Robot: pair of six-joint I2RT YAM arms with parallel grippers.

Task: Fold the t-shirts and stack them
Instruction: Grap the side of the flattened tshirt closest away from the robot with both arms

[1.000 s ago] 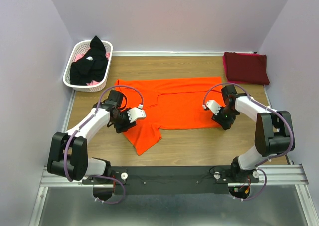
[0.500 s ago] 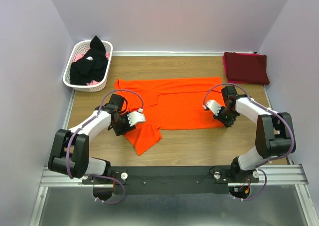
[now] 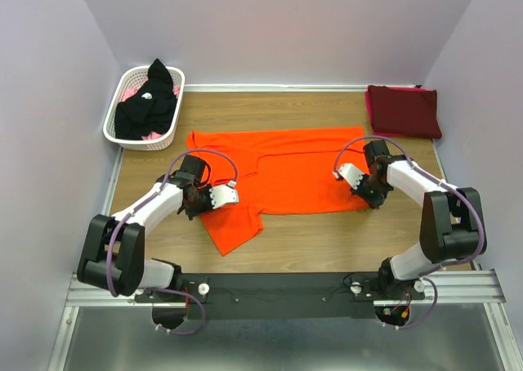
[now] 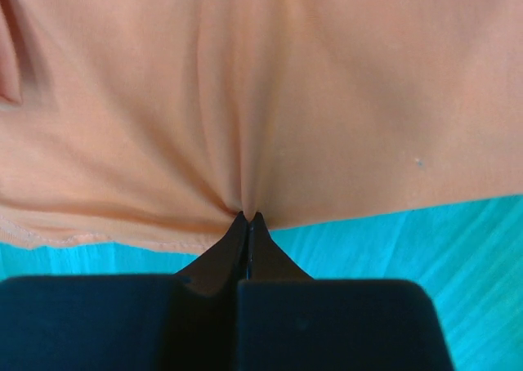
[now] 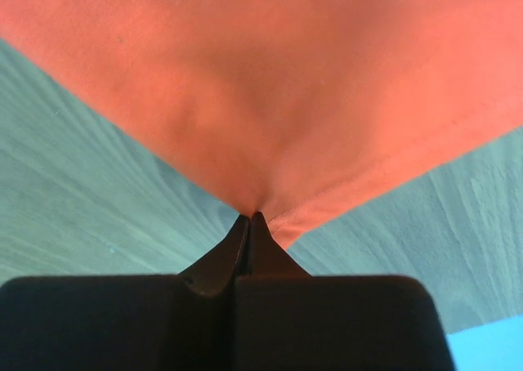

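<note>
A bright orange t-shirt (image 3: pixel 286 171) lies spread flat across the middle of the table, one sleeve pointing toward the near edge. My left gripper (image 3: pixel 200 206) is at the shirt's near left edge; in the left wrist view it (image 4: pixel 248 216) is shut on a pinch of orange cloth (image 4: pixel 261 101). My right gripper (image 3: pixel 369 201) is at the near right corner and, in the right wrist view, it (image 5: pixel 249 216) is likewise shut on the orange hem (image 5: pixel 270 101). A dark maroon t-shirt (image 3: pixel 403 111) lies folded at the back right. A black t-shirt (image 3: pixel 147 101) is heaped in the basket.
The white slotted basket (image 3: pixel 114 118) stands at the back left corner against the wall, with some pink cloth under the black shirt. Lilac walls close the table on three sides. Bare wood shows in front of the orange shirt.
Both grippers have closed on the orange shirt's near edge. The left one has shifted slightly toward the back; the right one has stayed at the corner.
</note>
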